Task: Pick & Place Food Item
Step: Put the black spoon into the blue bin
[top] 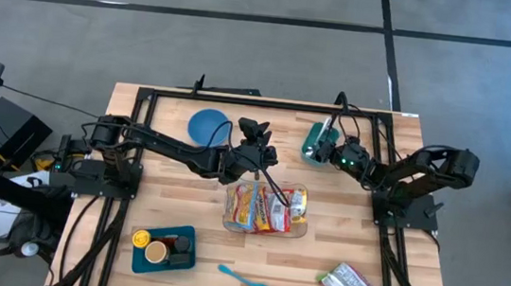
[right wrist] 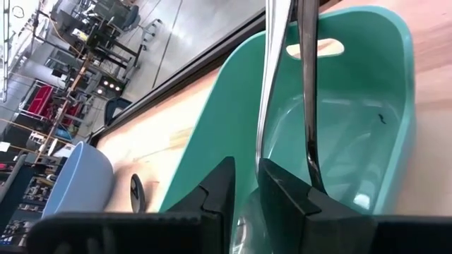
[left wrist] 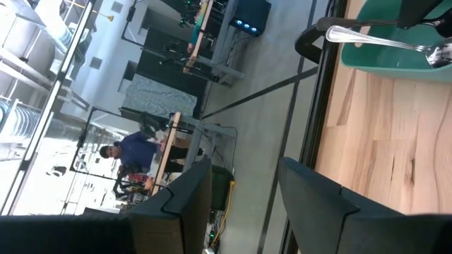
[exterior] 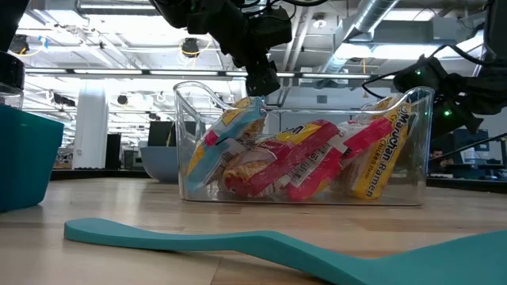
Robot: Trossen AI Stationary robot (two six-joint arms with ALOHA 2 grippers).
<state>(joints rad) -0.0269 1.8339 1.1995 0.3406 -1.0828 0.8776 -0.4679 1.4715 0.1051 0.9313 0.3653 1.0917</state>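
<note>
the left gripper (top: 256, 153) hovers just above the far rim of the clear bin (top: 296, 231), jaws spread and empty, so taking the cutlery from the right gripper looks like the step in hand; the ramen packets (top: 258, 208) lie piled inside the bin; best to wait until the cutlery is lifted clear and pinch its free end; the right gripper (top: 323, 148), over the teal tray (top: 313, 135), pinches metal cutlery (right wrist: 272, 85).

Bright, even overhead light falls on the table (top: 183, 202), with soft, faint shadows. In the low view, ceiling lamps glare through the clear bin (exterior: 305, 142), and the near teal spatula (exterior: 238, 241) lies blurred, out of focus
</note>
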